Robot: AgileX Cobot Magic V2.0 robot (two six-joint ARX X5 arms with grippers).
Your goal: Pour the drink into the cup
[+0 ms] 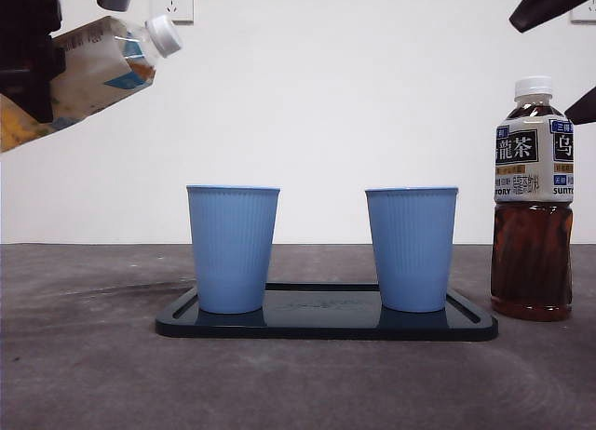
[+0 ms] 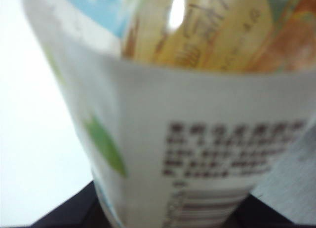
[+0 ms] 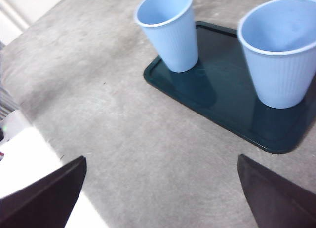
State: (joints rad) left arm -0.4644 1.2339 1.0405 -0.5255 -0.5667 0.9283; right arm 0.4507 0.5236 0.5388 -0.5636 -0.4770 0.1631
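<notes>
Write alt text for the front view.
A hand at upper left holds a capped, pale-labelled bottle tilted, high above two upright blue cups on a dark tray. A dark tea bottle stands right of the tray.

Light: bright, even; white wall [image 1: 372, 104] nearly overexposed.
Blur: held bottle [image 2: 197, 139] out of focus, glare spot on it.
Shadows: soft, under cups [image 3: 170, 30].
</notes>
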